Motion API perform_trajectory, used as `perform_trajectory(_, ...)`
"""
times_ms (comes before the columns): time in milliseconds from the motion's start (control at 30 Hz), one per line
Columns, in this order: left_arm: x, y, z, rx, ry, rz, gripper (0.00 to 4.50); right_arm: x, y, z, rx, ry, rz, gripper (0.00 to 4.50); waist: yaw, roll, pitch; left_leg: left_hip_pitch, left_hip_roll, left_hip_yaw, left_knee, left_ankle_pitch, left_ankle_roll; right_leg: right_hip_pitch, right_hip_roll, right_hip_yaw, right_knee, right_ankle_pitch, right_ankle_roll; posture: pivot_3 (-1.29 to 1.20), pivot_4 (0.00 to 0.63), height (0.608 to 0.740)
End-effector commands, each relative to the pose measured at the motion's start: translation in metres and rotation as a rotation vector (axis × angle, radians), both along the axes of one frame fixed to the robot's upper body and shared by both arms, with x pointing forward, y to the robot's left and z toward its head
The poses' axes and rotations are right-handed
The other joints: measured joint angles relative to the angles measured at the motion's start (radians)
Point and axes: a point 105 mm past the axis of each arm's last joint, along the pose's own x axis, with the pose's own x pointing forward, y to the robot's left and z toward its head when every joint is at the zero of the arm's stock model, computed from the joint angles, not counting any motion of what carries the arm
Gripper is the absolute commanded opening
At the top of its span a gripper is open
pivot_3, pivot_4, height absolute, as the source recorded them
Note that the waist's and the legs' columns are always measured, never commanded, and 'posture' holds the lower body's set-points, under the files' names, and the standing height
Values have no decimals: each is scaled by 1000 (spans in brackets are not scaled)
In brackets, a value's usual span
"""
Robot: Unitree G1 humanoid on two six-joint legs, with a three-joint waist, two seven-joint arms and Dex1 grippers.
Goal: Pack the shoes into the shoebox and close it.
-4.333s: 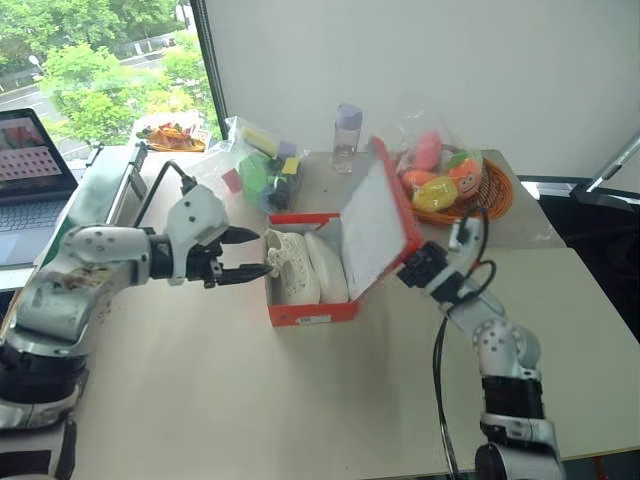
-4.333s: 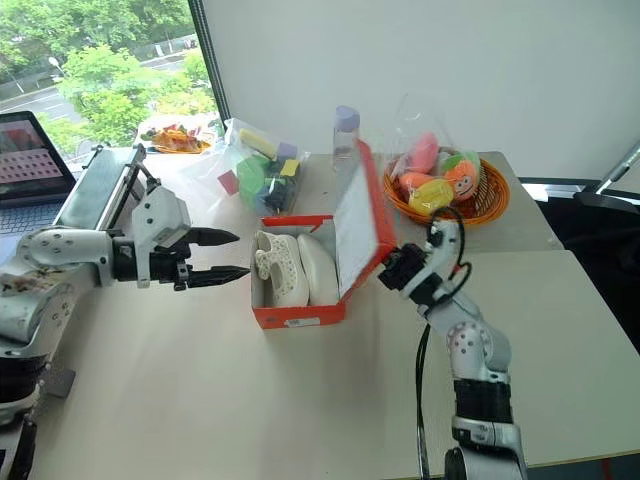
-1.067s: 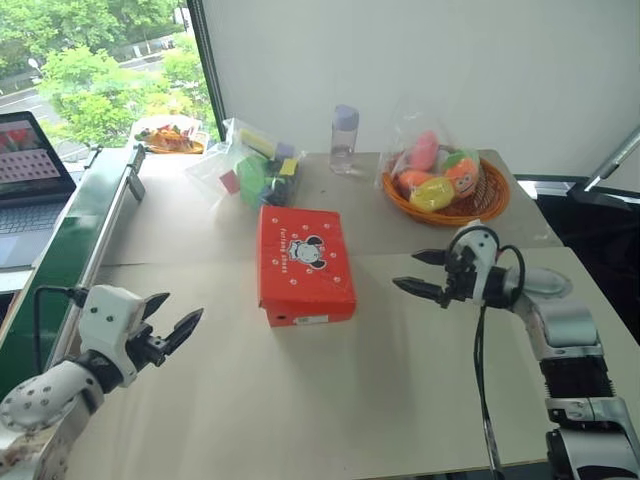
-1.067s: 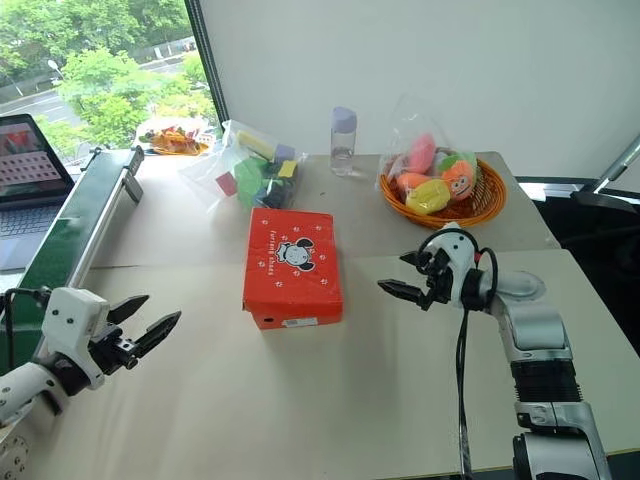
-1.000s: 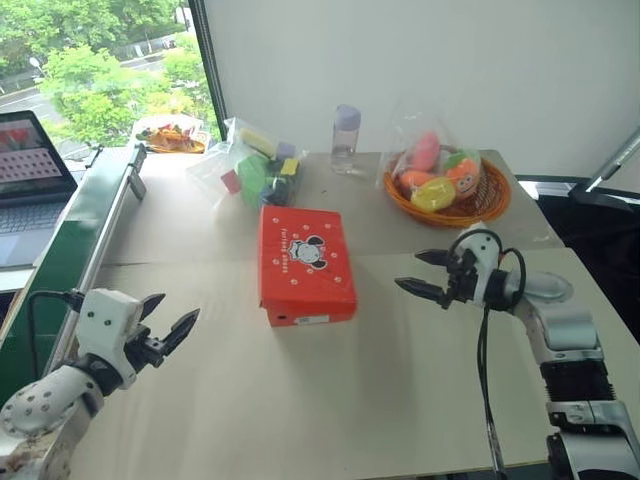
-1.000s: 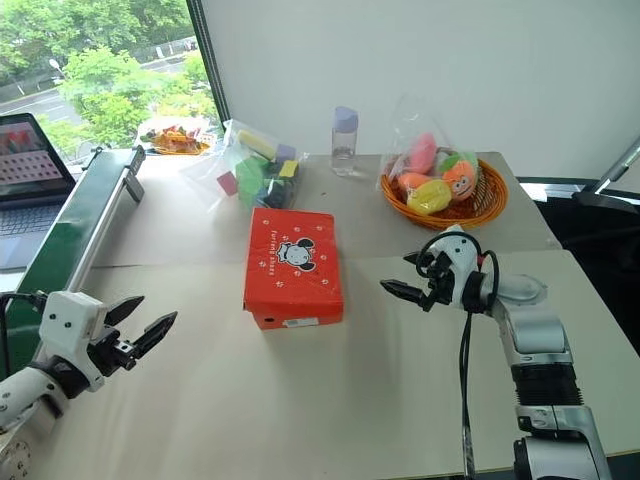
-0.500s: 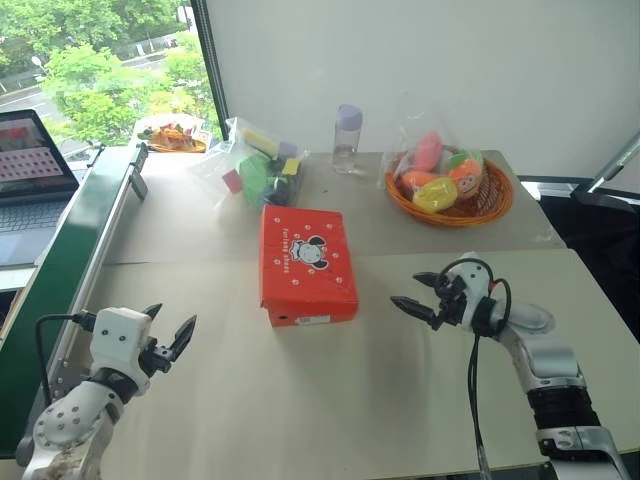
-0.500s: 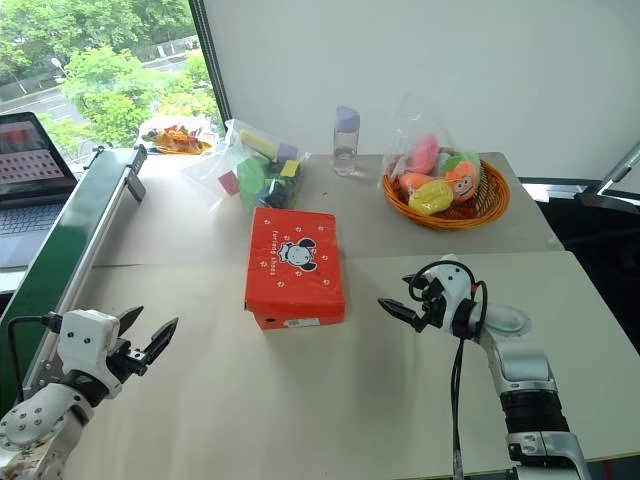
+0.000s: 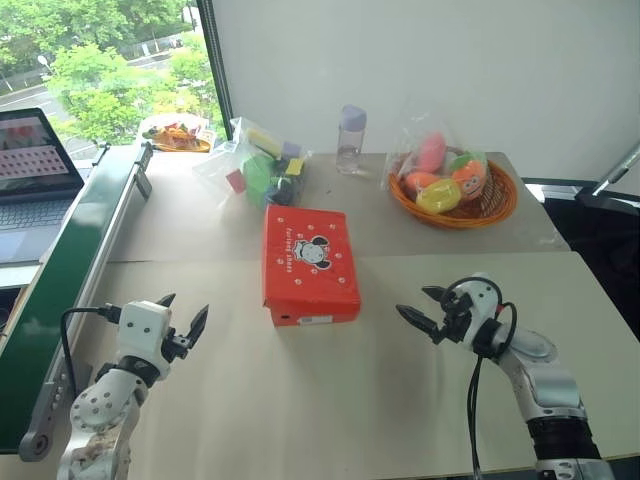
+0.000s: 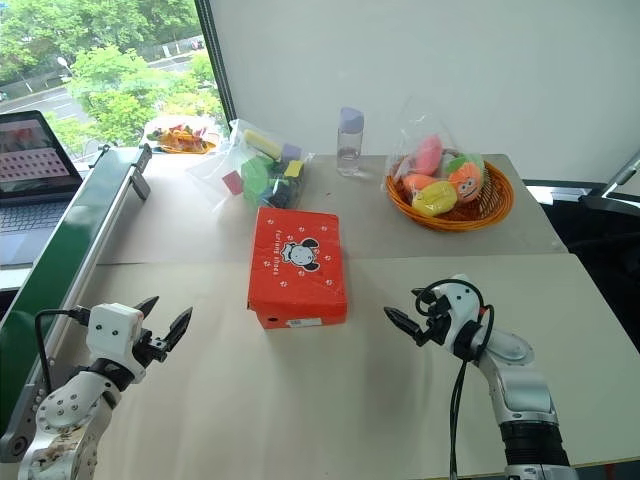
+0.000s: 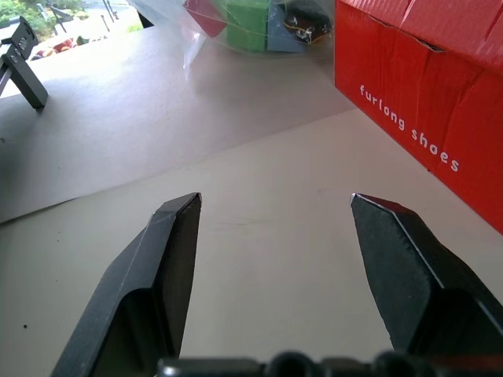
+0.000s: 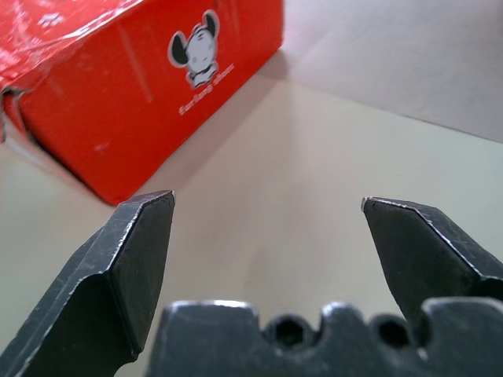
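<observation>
The red-orange shoebox (image 9: pixel 308 262) lies in the middle of the table with its lid down, the cartoon mouse picture facing up. The shoes are hidden. My left gripper (image 9: pixel 181 315) hovers low over the table well to the box's left, open and empty. My right gripper (image 9: pixel 421 308) hangs to the box's right, a short gap away, open with nothing between its fingers. The left wrist view shows the box's red side (image 11: pixel 424 94) with white lettering beyond one finger; the right wrist view shows the box's side with the mouse mark (image 12: pixel 157 71) ahead.
An orange woven basket of toys (image 9: pixel 452 185) stands at the back right. A clear bottle (image 9: pixel 349 139) and a plastic bag of coloured blocks (image 9: pixel 258 168) sit behind the box. A green rail (image 9: pixel 70 250) and a laptop (image 9: pixel 35 165) lie along the left side.
Both arms have sunk toward the table and drawn nearer the front edge. The box is now shut and has not moved; both grippers are open.
</observation>
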Motion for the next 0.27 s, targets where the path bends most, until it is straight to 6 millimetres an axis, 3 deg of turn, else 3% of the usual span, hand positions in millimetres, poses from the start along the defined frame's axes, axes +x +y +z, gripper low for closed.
perform_trajectory(33,1,1,7,9,-57,27,3193,4,-3,17,42,-104,-53,4463,0,0,0,0,0,0,0,0,0,0,0,0,0,0,0,0,150,740)
perform_trajectory(267,-1,-3,-1,-2,-29,16,3193,10,2,16,53,-125,-68,4463,2,0,0,0,0,0,0,0,0,0,0,0,0,0,0,0,150,740)
